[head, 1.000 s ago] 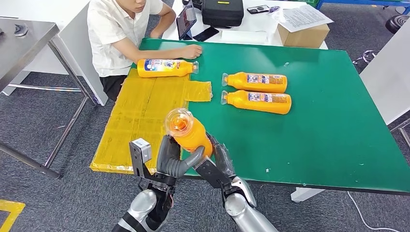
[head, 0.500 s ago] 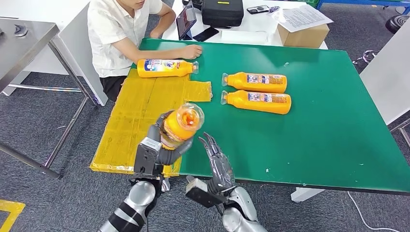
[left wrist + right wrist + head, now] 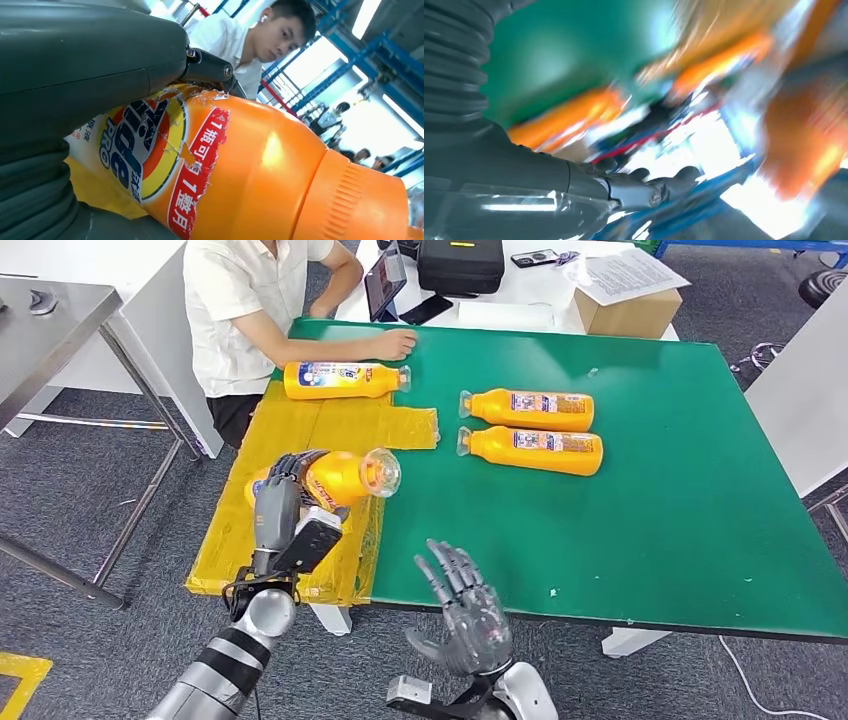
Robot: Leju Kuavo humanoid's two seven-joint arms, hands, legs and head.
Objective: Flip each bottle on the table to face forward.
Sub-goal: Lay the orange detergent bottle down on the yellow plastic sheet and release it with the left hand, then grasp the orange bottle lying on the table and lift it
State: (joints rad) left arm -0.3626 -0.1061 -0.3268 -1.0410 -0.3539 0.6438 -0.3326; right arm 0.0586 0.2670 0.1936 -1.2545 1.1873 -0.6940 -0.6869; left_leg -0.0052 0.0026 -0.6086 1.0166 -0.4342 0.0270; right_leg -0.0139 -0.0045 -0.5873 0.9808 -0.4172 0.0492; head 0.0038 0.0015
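Observation:
My left hand (image 3: 283,510) grips an orange bottle (image 3: 340,476) lying sideways above the yellow sheet (image 3: 290,470), its clear cap end pointing right. Close up in the left wrist view, the bottle's (image 3: 240,170) torn label faces the camera under my left hand (image 3: 75,65). My right hand (image 3: 465,600) hangs open with spread fingers at the table's front edge, holding nothing; its wrist view is motion-blurred, with the hand (image 3: 524,175) visible. Three more orange bottles lie on the table: one (image 3: 345,380) near the person, two (image 3: 530,410) (image 3: 535,450) side by side on the green mat (image 3: 650,490).
A seated person in a white shirt (image 3: 250,310) rests a hand (image 3: 395,343) on the table's far left corner. Behind are a black case (image 3: 460,265), a tablet (image 3: 385,282), a cardboard box (image 3: 625,310). A metal table (image 3: 60,320) stands to the left.
My left hand has carried the bottle leftward and tipped it from pointing at the camera to lying sideways. My right hand let go of it and dropped back to the table's front edge.

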